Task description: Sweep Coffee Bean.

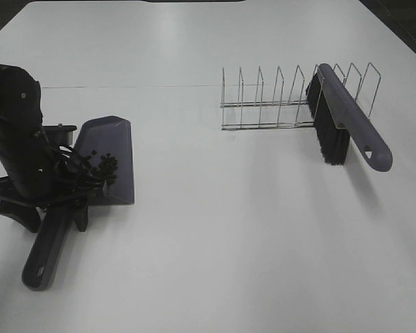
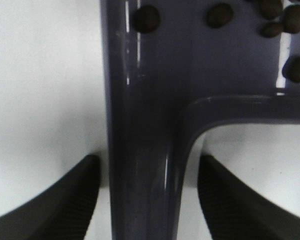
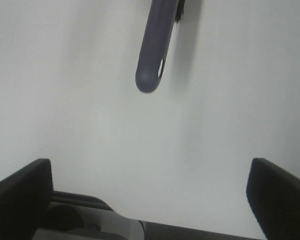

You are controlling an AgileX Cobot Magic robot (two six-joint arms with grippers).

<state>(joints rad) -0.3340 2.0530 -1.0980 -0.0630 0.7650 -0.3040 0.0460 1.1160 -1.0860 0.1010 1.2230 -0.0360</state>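
While the white desk fills nearly the whole overhead frame, the left arm crowds its left edge, bent low over a purple-grey dustpan whose handle runs toward the lower left corner. At upper right of that frame a wire rack stands on the desk, and a brush with black bristles leans in its right end, handle tip pointing to the lower right.

The left end effector sits at the bottom of its wrist view, its two dark ribbed fingers flanking the dustpan handle; whether they press it or only stand beside it cannot be told. The right end effector has its fingers spread wide at the lower corners of its wrist view, gripping nothing (only the brush handle's rounded end shows, at the top of the frame, well apart from the fingers).

The coffee bean cluster lies inside the dustpan, near its rear wall, left of centre in the overhead frame; a handful of dark ovals shows along the top of the left wrist view.
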